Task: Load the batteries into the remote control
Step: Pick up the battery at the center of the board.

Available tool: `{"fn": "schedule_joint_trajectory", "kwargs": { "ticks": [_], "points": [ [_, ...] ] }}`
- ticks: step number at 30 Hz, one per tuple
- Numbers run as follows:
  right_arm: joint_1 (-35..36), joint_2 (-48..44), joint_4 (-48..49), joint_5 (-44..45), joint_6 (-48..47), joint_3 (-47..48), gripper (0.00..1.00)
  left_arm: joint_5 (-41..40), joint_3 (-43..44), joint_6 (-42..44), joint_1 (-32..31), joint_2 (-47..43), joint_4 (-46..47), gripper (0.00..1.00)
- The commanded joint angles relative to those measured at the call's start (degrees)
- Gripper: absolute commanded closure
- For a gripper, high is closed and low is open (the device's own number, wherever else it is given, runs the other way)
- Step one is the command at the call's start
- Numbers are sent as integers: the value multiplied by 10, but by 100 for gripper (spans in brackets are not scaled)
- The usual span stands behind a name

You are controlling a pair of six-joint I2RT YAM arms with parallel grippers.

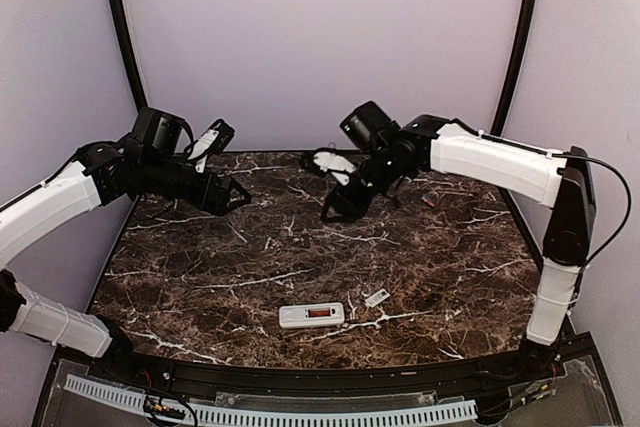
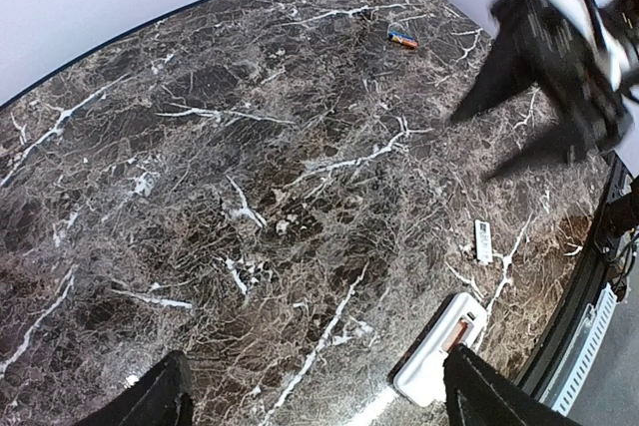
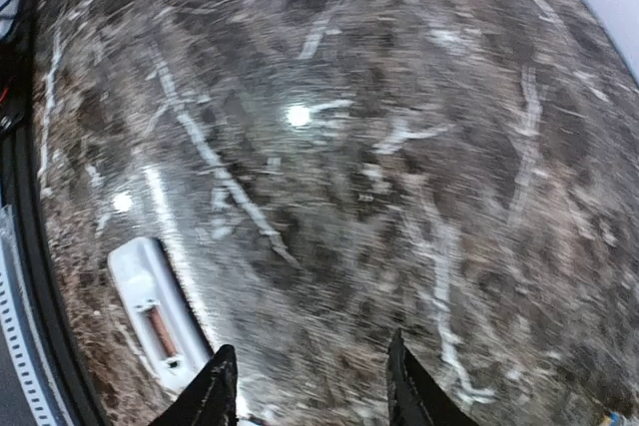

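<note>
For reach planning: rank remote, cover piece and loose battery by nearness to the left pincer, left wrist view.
1. White rectangular plastic remote control: closest, lower right.
2. Small flat white plastic cover: right, midway.
3. Orange-red cylindrical battery: far top.

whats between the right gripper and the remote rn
Only bare marble table, seen in the top view, between right gripper and remote; the white cover sits beside the remote.

top external: high behind the near edge, showing you the whole dark veined marble tabletop (image 1: 300,247). both wrist views tilt down from above, sharing the slim white plastic remote control (image 2: 439,351).
</note>
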Motion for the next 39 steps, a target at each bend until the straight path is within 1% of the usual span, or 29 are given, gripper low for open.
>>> {"fn": "schedule_joint_trajectory", "kwargs": {
  "ticks": [1,4,6,9,12,15,19,27,29,33,39],
  "points": [
    [-115,-28,-22,41,52,-21,55,-18,-6,5,9,-29,11,14],
    [-204,-17,-14,99,47,-20,57,-24,-3,5,11,-25,12,14],
    [-254,9,-12,132,37,-7,56,-21,2,3,11,-18,9,14],
    [-319,59,-12,115,34,29,55,-21,8,2,12,-9,3,14],
    [-350,99,-15,136,20,61,54,-27,7,3,13,-7,1,14],
    [-362,135,-29,149,1,82,56,-27,5,4,15,-3,1,14],
    [-368,159,-30,158,-9,81,60,-28,7,5,17,9,0,14],
    [-375,188,-5,158,-7,101,73,-22,12,3,18,31,6,14],
    [-376,202,-5,159,-12,102,74,-23,12,3,18,32,5,14],
    [-377,223,-8,163,-23,105,73,-27,10,5,18,29,2,14],
    [-379,234,-4,165,-19,112,75,-30,9,7,18,30,0,14]
  ]
}}
